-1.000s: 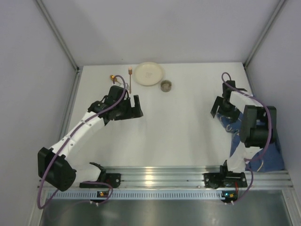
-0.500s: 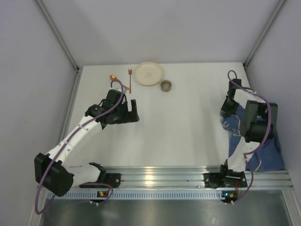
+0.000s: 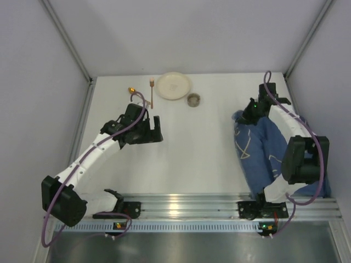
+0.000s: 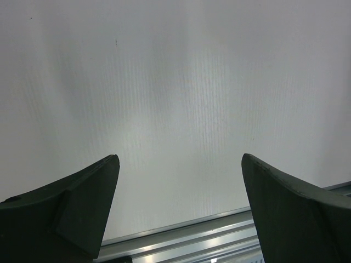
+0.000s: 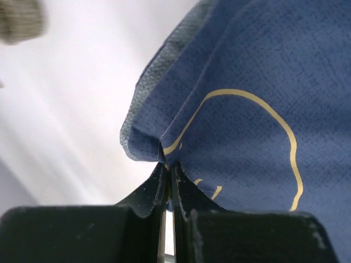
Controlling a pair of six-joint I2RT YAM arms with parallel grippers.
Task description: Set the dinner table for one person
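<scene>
Reaching out from its base at the near rail, the right arm folds back at a raised elbow over the right edge of the dinner table (image 3: 203,159) and runs its white forearm toward the far right corner, wrist bent down and inward. The right gripper (image 5: 169,169) has its two black fingers pressed together on the far left corner of the blue placemat (image 3: 262,150), the fabric pinched into a small peak between the tips. The placemat is a soft woven cloth with a fine grain, a stitched hem and thin pale curved lines drawn across it. It lies rumpled and slanted along the right side of the table, its near end under the arm's elbow.

The left arm stretches diagonally from the near left corner toward the middle left of the table, forearm low and nearly straight. The left gripper (image 4: 180,160) stands spread as wide as it goes, holding nothing, its matte black wedge-shaped fingers hanging over bare tabletop.

The dinner table is a flat, matte white rectangle filling the floor of the cell, bordered by ribbed aluminium rails (image 3: 192,204) at the near edge and smooth pale grey walls (image 3: 181,33) on the other sides. Near the far edge sit a round cream plate (image 3: 174,85) and, just beside it to the right, a small round speckled grey cup (image 3: 193,99)
</scene>
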